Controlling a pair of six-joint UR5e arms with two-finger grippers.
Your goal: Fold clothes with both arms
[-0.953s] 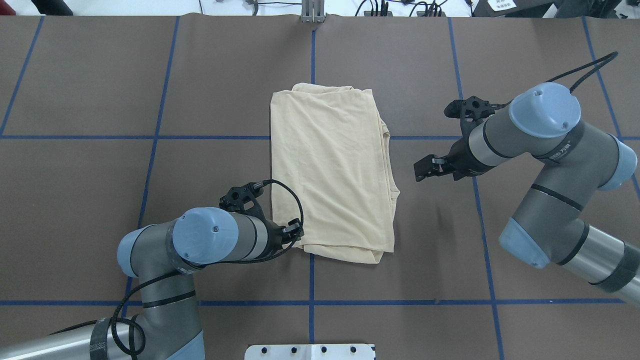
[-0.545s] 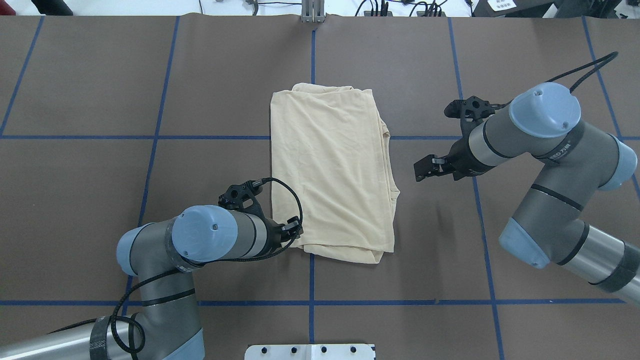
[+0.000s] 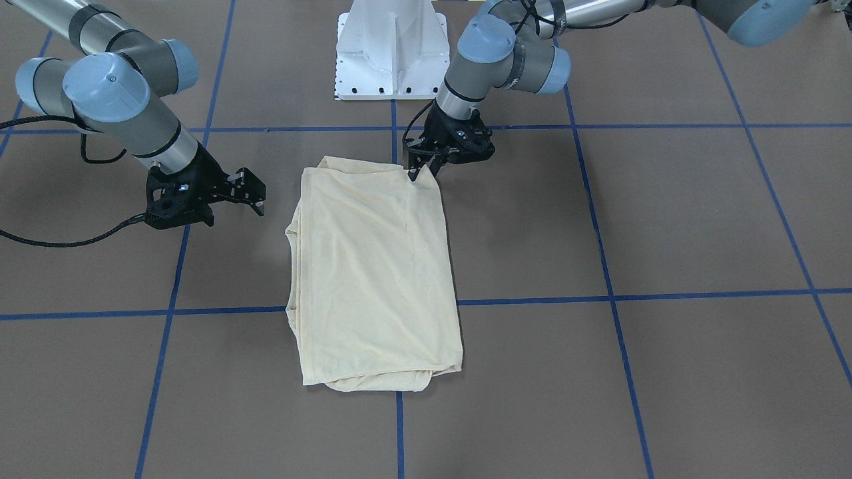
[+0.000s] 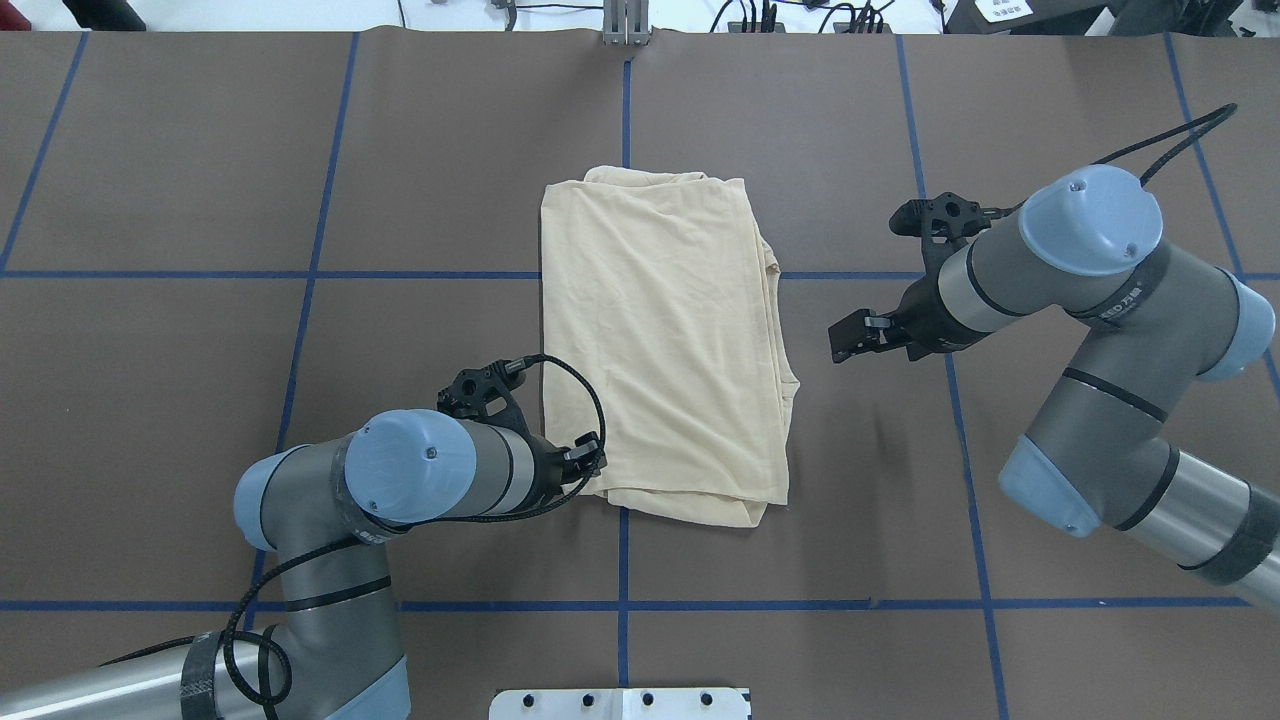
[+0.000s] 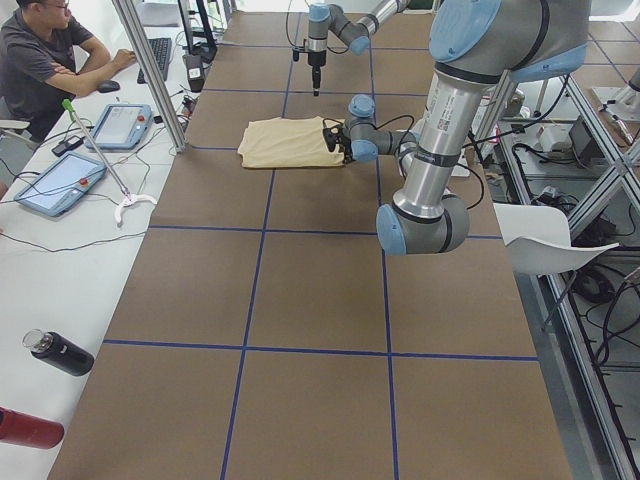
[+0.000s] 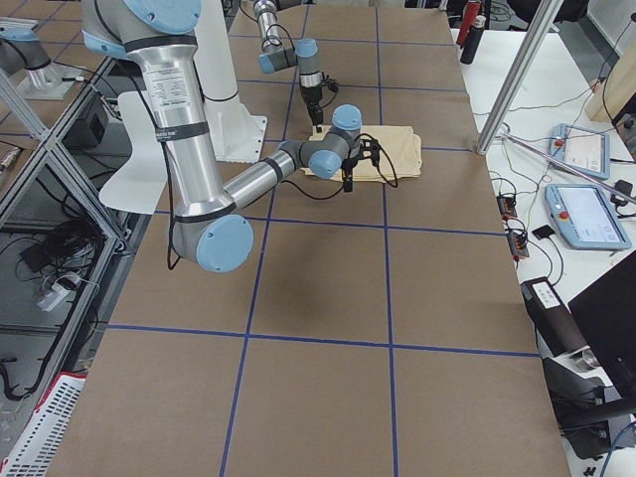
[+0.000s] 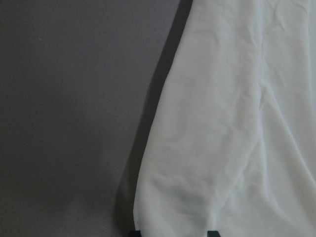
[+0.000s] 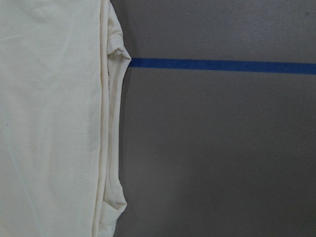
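The pale cream shirt [image 4: 660, 340] lies folded into a long rectangle in the middle of the table, plain side up, and also shows in the front view [image 3: 373, 266]. My left gripper [image 4: 592, 462] is low at the shirt's near left corner [image 3: 421, 171]. In the left wrist view its two fingertips [image 7: 133, 233] stand apart with the shirt's edge [image 7: 237, 123] between them, so it is open. My right gripper [image 4: 838, 345] is open and empty, a short way right of the shirt's layered edge [image 8: 111, 123], off the cloth [image 3: 256, 196].
Blue tape lines [image 4: 622, 560] grid the brown table. The white pedestal base [image 3: 386, 53] stands at the robot's side. An operator [image 5: 40, 60], tablets [image 5: 60, 180] and bottles [image 5: 60, 352] are along the far side bench.
The left arm has shifted only very slightly at the shirt's corner. The right arm and the shirt are unchanged.
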